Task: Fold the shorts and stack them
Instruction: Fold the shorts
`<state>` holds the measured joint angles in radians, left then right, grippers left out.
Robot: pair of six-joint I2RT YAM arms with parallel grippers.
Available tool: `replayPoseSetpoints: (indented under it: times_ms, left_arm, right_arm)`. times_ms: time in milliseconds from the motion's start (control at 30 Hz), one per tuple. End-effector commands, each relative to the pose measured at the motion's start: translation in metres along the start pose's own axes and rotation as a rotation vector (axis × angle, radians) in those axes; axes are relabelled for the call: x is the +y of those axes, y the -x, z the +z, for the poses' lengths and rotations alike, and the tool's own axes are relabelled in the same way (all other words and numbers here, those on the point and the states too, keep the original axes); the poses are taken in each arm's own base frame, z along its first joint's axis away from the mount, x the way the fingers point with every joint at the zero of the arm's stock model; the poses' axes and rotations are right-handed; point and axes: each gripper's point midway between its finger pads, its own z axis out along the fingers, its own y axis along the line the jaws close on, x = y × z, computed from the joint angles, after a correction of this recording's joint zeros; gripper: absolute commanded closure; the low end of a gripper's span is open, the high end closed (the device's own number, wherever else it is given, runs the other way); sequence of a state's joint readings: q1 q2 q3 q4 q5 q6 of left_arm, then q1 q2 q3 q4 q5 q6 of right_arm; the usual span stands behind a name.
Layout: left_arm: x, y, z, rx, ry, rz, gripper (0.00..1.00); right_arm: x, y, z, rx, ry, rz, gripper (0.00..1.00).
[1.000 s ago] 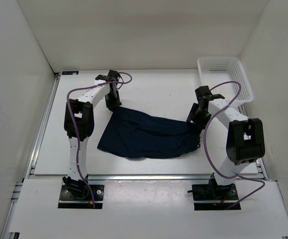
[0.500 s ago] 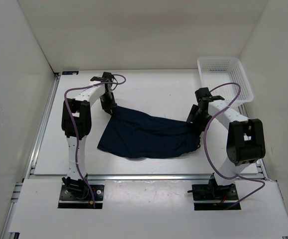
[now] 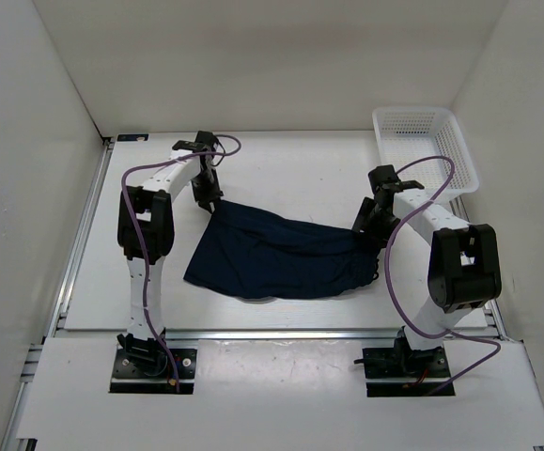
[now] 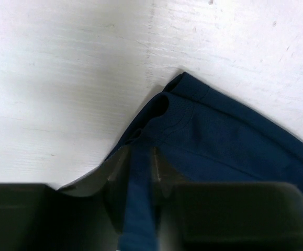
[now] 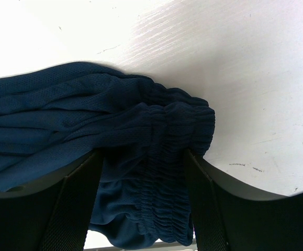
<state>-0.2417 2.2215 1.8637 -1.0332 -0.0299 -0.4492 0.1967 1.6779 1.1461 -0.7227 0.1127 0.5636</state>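
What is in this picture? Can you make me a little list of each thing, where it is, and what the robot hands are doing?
shorts: dark navy, on the white table, already folded in half lengthwise
left gripper: slightly open, at the far left corner of the shorts
right gripper: gathered waistband bunched between its fingers
basket: white mesh, far right corner, apart from the shorts
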Motion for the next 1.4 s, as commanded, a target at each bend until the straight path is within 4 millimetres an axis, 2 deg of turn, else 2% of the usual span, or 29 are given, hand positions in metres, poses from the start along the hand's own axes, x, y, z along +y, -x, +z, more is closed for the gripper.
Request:
replayPoseSetpoints:
  times_ms: [0, 33, 133, 233, 267, 367, 400, 433, 567, 633, 767, 867, 967, 1000, 1033, 1067, 1100, 1167, 1200, 1233, 1267, 1300, 1333, 1367]
  left_arm:
    - [-0.006, 0.016, -0.025, -0.073, -0.018, 0.011, 0.63]
    - [-0.008, 0.015, -0.019, -0.058, -0.025, 0.012, 0.51]
    - [-0.009, 0.013, -0.004, -0.032, -0.024, 0.022, 0.47]
    - [-0.011, 0.012, 0.000, -0.022, -0.033, 0.032, 0.47]
    - [-0.012, 0.010, 0.004, -0.010, -0.037, 0.032, 0.50]
    - [-0.013, 0.012, -0.001, -0.021, -0.042, 0.032, 0.67]
    - [-0.013, 0.016, -0.003, -0.035, -0.037, 0.031, 0.83]
    - [-0.013, 0.016, -0.003, -0.035, -0.037, 0.031, 0.89]
    - [-0.012, 0.019, -0.011, -0.046, -0.032, 0.040, 0.90]
    - [-0.013, 0.022, -0.022, -0.068, -0.042, 0.040, 0.90]
    - [-0.016, 0.030, -0.057, -0.133, -0.074, 0.018, 0.90]
    - [-0.024, 0.037, -0.073, -0.165, -0.117, 0.019, 0.90]
    - [-0.034, 0.052, -0.072, -0.185, -0.139, 0.020, 0.90]
    - [-0.032, 0.048, -0.056, -0.137, -0.116, 0.020, 0.90]
    - [-0.037, 0.057, -0.058, -0.154, -0.125, 0.020, 0.90]
    - [-0.039, 0.057, -0.054, -0.142, -0.130, 0.021, 0.87]
    - [-0.040, 0.055, -0.042, -0.114, -0.129, 0.022, 0.77]
    - [-0.043, 0.056, -0.041, -0.111, -0.141, 0.023, 0.55]
    - [-0.043, 0.056, -0.041, -0.111, -0.141, 0.023, 0.43]
    - [-0.043, 0.055, -0.044, -0.112, -0.142, 0.023, 0.40]
    - [-0.041, 0.051, -0.043, -0.103, -0.137, 0.023, 0.32]
    - [-0.038, 0.051, -0.046, -0.112, -0.125, 0.022, 0.30]
    - [-0.037, 0.055, -0.057, -0.139, -0.124, 0.021, 0.21]
    - [-0.030, 0.056, -0.059, -0.144, -0.112, 0.011, 0.21]
  right_arm:
    - [-0.004, 0.000, -0.004, -0.021, 0.000, -0.018, 0.32]
    - [-0.004, 0.000, -0.004, -0.021, 0.000, -0.018, 0.32]
    - [-0.004, 0.000, -0.004, -0.021, 0.000, -0.018, 0.32]
    - [-0.004, 0.000, -0.004, -0.021, 0.000, -0.018, 0.32]
    - [-0.004, 0.000, -0.004, -0.021, 0.000, -0.018, 0.32]
    - [-0.004, 0.000, -0.004, -0.021, 0.000, -0.018, 0.32]
    - [-0.004, 0.000, -0.004, -0.021, 0.000, -0.018, 0.32]
    - [-0.004, 0.000, -0.004, -0.021, 0.000, -0.018, 0.32]
    - [-0.004, 0.000, -0.004, -0.021, 0.000, -0.018, 0.32]
    - [-0.005, -0.003, -0.002, -0.014, -0.005, -0.018, 0.32]
    - [-0.005, -0.002, -0.005, -0.021, 0.000, -0.018, 0.32]
    - [-0.006, -0.001, -0.005, -0.026, -0.008, -0.018, 0.32]
    - [-0.009, 0.001, -0.004, -0.038, -0.026, -0.018, 0.32]
    - [-0.012, 0.001, -0.002, -0.040, -0.047, -0.009, 0.32]
    - [-0.016, 0.004, -0.001, -0.052, -0.066, -0.009, 0.32]
    - [-0.020, 0.002, 0.000, -0.054, -0.087, -0.010, 0.32]
    - [-0.022, 0.005, -0.002, -0.069, -0.091, -0.008, 0.32]
    - [-0.024, 0.005, -0.006, -0.086, -0.098, -0.007, 0.31]
    - [-0.027, 0.006, -0.011, -0.105, -0.100, -0.005, 0.20]
    - [-0.028, 0.005, -0.015, -0.109, -0.097, -0.005, 0.16]
    - [-0.028, 0.004, -0.018, -0.115, -0.093, -0.004, 0.12]
    - [-0.028, 0.008, -0.026, -0.145, -0.086, 0.000, 0.09]
    - [-0.032, 0.003, -0.027, -0.137, -0.091, -0.012, 0.05]
    - [-0.033, 0.002, -0.030, -0.137, -0.091, -0.012, 0.04]
